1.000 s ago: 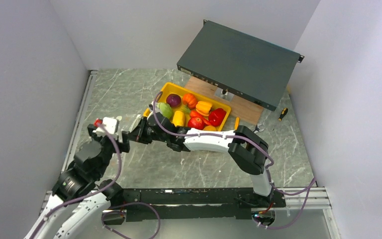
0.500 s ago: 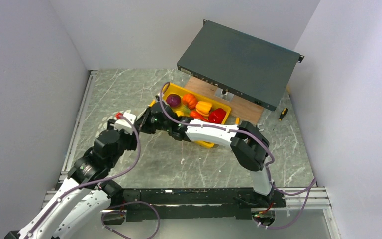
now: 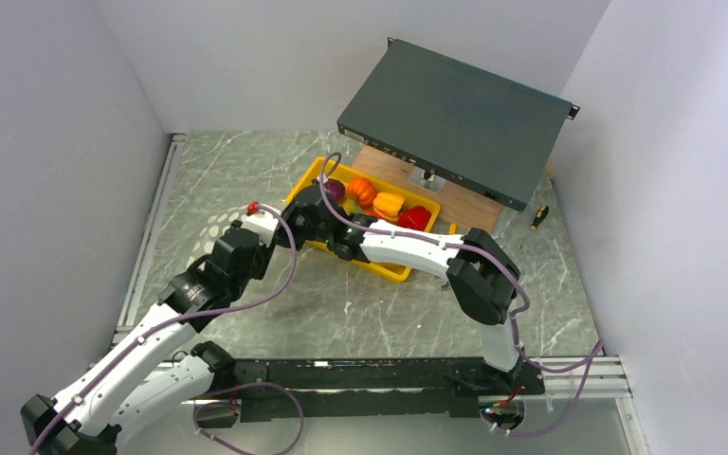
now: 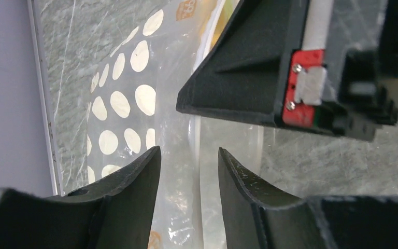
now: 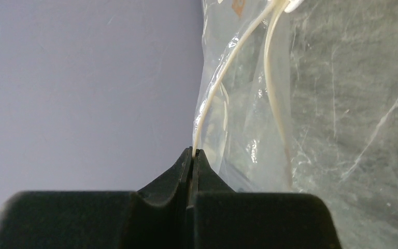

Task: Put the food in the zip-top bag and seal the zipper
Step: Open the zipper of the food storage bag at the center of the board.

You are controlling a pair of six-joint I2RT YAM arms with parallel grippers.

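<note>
Right now the right gripper (image 5: 192, 155) is clenching one lip of the bag (image 5: 249, 119). Its jaws are pressing flat together on the pale zipper (image 5: 213, 96) strip, and the clear film is hanging away from them. The second zipper track is bowing apart from the pinched one, so the mouth is gaping rather than sealed. That pinch seems meant to be holding one side of the opening up.

The left gripper (image 4: 189, 168) is closing, its fingers (image 4: 134, 181) still apart with the dotted film running through the gap. Whether either pad is touching the plastic I cannot tell. It looks to be lining up on the other lip, so that two grips could be spreading the mouth wide enough for a piece to drop in.

From above, both wrists are meeting just beside the left end of the tray (image 3: 393, 273), and the bag's dotted panel is trailing off to their left over the table (image 3: 246, 171). The food (image 3: 361, 191) is sitting in the tray — purple, orange, yellow and red pieces — and none is showing inside the bag. Holding the bag this close to the tray probably keeps each carry short. The floppy film is likely to slip or fold shut if either grip is shallow.
</note>
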